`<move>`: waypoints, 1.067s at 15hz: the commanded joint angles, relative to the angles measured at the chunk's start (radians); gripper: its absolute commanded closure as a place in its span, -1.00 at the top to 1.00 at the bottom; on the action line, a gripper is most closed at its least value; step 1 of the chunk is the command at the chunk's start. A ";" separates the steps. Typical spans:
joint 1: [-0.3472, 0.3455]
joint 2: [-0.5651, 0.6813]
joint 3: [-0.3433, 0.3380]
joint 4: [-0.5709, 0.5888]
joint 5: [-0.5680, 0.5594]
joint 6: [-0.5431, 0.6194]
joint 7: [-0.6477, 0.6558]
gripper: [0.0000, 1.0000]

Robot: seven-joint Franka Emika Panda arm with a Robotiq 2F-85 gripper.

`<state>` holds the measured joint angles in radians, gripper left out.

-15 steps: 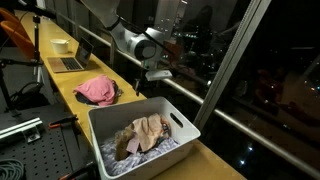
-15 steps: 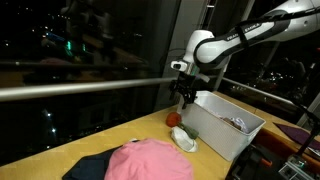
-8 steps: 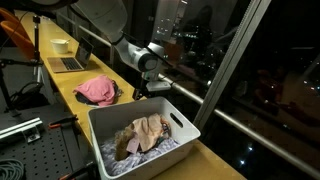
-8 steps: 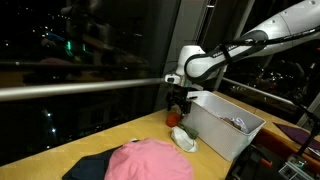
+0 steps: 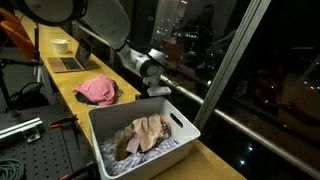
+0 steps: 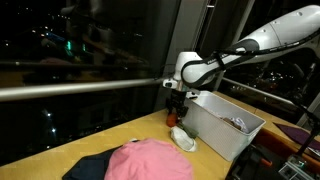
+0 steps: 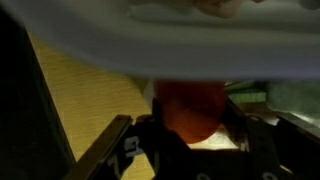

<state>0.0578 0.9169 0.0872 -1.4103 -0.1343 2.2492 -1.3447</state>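
Note:
A small red round thing [image 7: 190, 105] sits on the yellow table [image 7: 80, 90] close against the outside of the white bin [image 7: 200, 40]. My gripper [image 7: 190, 122] is down over it, with one dark finger against each side and no gap showing. In an exterior view the gripper [image 6: 177, 110] points straight down at the red thing [image 6: 175, 119], just beside the bin's [image 6: 205, 112] corner. In an exterior view the gripper [image 5: 151, 90] stands behind the bin's [image 5: 92, 113] far rim, which hides the red thing.
The bin holds crumpled cloths [image 5: 145, 133]. A pink cloth [image 5: 97, 90] lies on a dark one further along the table. A pale crumpled item [image 6: 184, 139] lies near the gripper. A laptop [image 5: 70, 62] and cup [image 5: 60, 45] stand far off. A window rail [image 6: 80, 90] runs behind.
The arm has come down from above the table to the red thing beside the bin. The fingers have closed in from wide open onto its sides.

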 commanded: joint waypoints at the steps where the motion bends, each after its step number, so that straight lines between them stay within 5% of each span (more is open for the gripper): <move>1: -0.010 -0.019 0.029 -0.001 0.003 -0.018 0.026 -0.40; 6: -0.023 -0.156 0.081 -0.120 0.044 0.015 0.072 -1.00; 16: -0.066 -0.675 0.051 -0.494 0.054 0.152 0.160 -0.92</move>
<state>0.0180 0.4156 0.1568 -1.7598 -0.0831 2.3630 -1.2044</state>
